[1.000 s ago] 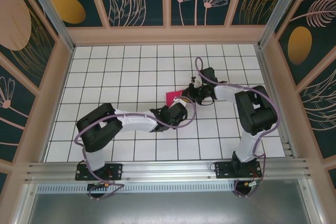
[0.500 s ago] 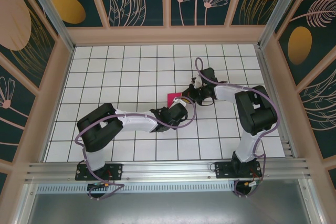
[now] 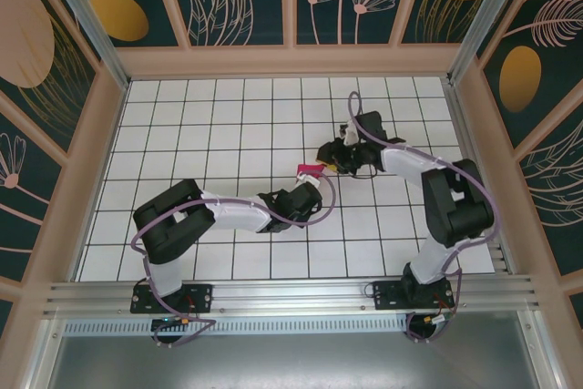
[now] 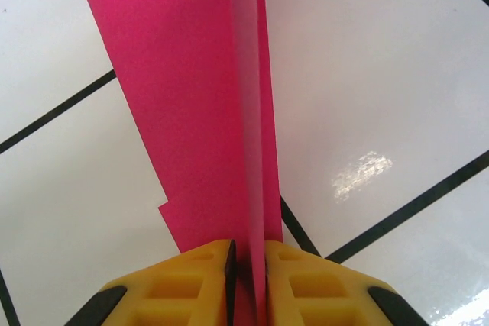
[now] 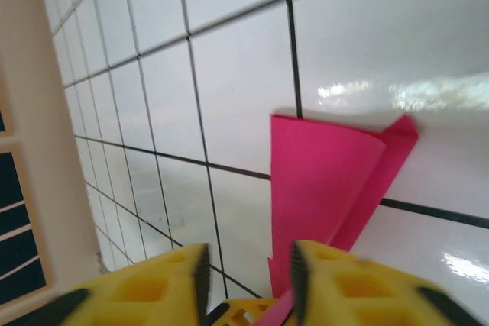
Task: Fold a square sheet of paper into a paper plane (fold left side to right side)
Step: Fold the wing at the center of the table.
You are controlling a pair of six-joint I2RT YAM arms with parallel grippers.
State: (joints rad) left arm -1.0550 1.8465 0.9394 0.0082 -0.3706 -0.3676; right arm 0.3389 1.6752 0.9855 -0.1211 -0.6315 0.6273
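Note:
The square sheet of paper is magenta-pink and folded, standing on edge over the white tiles. My left gripper is shut on its near end, with the yellow fingers pressed close on both sides of the fold. From above, the paper is a small pink sliver at the tip of the left gripper. My right gripper stands open just short of the paper, with part of the paper in view between its fingers. It sits up and to the right of the paper.
The white tiled floor with black grid lines stretches to the left and back. Beige frame walls enclose it on three sides, and a metal rail runs along the near edge. The beige wall appears at left in the right wrist view.
The right gripper has opened, let go of the paper and drawn back up and to the right. The left gripper has closed on the paper, which now stands narrower from above.

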